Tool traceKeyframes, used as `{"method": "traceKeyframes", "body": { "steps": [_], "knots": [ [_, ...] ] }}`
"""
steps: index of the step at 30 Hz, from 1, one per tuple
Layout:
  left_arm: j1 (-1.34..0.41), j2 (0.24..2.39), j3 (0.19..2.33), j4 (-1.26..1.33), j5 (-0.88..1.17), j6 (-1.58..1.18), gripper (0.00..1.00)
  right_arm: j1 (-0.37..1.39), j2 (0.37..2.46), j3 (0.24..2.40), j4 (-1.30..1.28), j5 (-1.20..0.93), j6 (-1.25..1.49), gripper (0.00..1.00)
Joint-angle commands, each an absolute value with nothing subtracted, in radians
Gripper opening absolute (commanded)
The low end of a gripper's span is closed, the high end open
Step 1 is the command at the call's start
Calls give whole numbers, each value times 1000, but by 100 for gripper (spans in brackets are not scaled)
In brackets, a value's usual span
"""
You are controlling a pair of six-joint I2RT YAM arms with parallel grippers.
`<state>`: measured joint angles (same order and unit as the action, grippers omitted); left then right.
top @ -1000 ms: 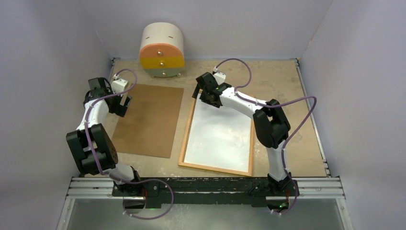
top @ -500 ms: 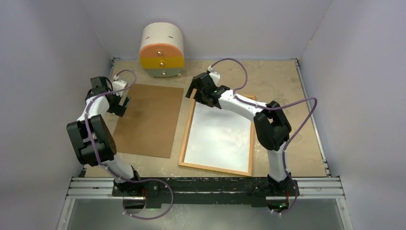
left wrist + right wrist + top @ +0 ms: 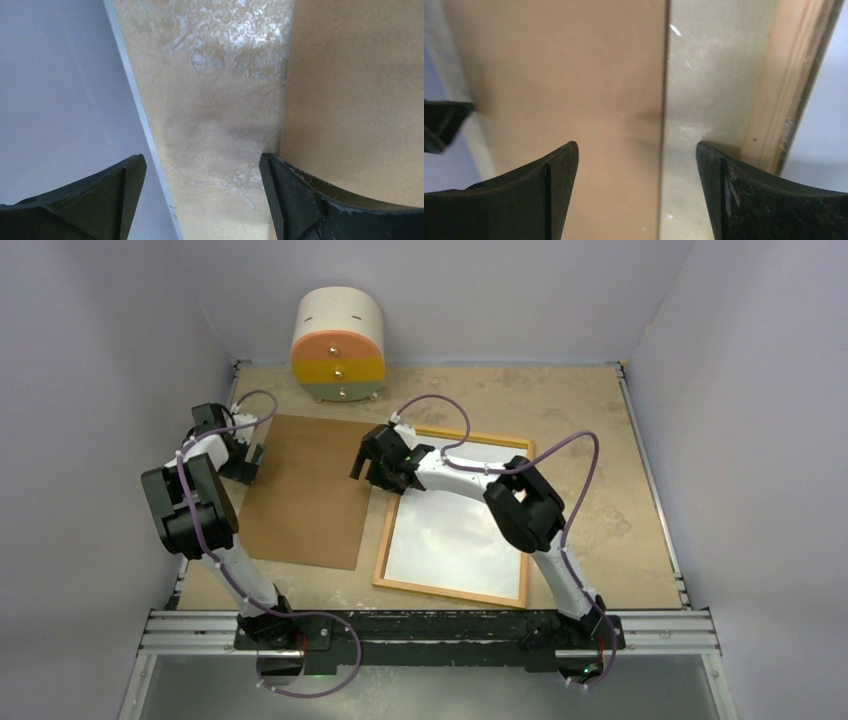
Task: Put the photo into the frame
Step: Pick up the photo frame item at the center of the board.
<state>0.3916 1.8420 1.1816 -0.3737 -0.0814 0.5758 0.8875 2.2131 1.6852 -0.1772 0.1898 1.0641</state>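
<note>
The frame [image 3: 388,530] lies right of the table's middle with its wood-coloured back up. The photo [image 3: 455,540] lies inside it, showing a pale whitish face. My right gripper [image 3: 365,462] hangs open over the gap between the frame's left rail [image 3: 784,100] and a brown hardboard sheet [image 3: 305,495]. In the right wrist view the right gripper [image 3: 636,145] has nothing between its fingers. My left gripper [image 3: 245,462] is open at the sheet's left edge, by the side wall. In the left wrist view the left gripper [image 3: 202,160] spans bare table, and its right fingertip [image 3: 280,180] is at the sheet [image 3: 360,90].
A round drawer box [image 3: 338,345] with orange, yellow and grey fronts stands at the back. Pale walls [image 3: 60,100] close in three sides. A metal rail [image 3: 430,625] with the arm bases runs along the near edge.
My right gripper has moved left, from the frame's far left corner to the gap beside the hardboard sheet. The left arm has folded back a little, its gripper staying at the sheet's left edge.
</note>
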Motion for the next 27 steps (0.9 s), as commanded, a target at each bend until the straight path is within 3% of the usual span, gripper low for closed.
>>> {"method": "traceKeyframes", "body": {
  "steps": [1,12,20,27],
  "knots": [
    [394,1877,1178,-333,-63,534,89,875,2242,1747,-209,202,1120,89],
    [390,1909,1105,-376,119,564,87,875,2325,1770,-210,76,1246,88],
    [363,1934,1058,-439,194,628,83,862,2282,1676,72,-92,1356,88],
    [348,1978,1049,-521,259,699,84,844,2209,1565,494,-259,1452,83]
  ]
}}
